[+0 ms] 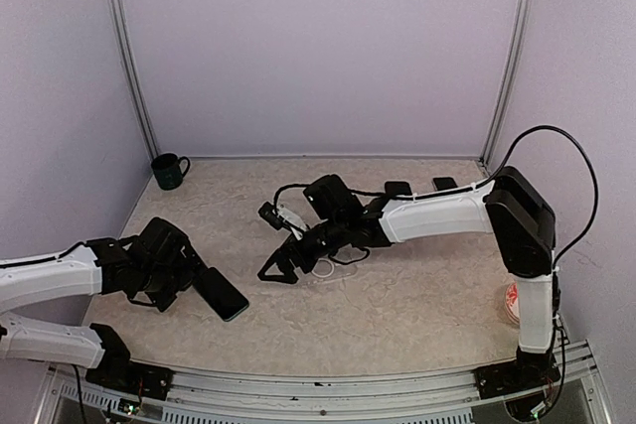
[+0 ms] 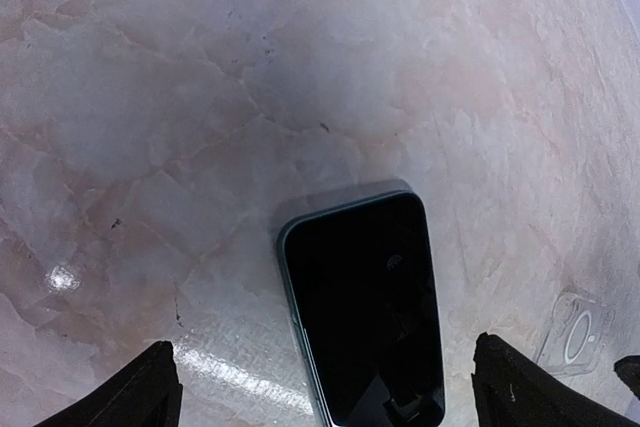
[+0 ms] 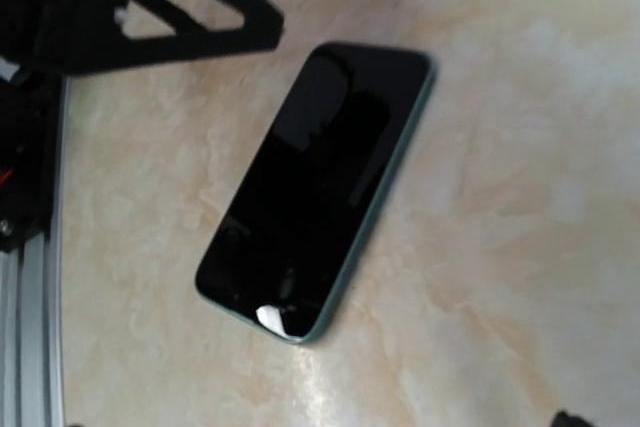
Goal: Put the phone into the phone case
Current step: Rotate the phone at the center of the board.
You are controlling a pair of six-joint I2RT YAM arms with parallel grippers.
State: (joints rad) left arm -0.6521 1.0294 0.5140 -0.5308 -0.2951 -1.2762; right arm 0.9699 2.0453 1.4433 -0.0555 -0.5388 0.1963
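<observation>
Both claws [image 1: 202,282] [image 1: 283,267] gape; phone [image 1: 223,296] lies flat.

A dark green ceramic mug [image 1: 169,171] is seen upright in the far left corner of a beige, marble-patterned table top [image 1: 427,295], with its handle turned to the right. The table is enclosed by pale lilac walls [image 1: 318,47], and two thin metal posts [image 1: 127,57] are set in the back corners. Two small black blocks [image 1: 444,183] are placed side by side near the back edge. A red-and-white round object [image 1: 509,303], partly hidden, is found at the right edge.
</observation>
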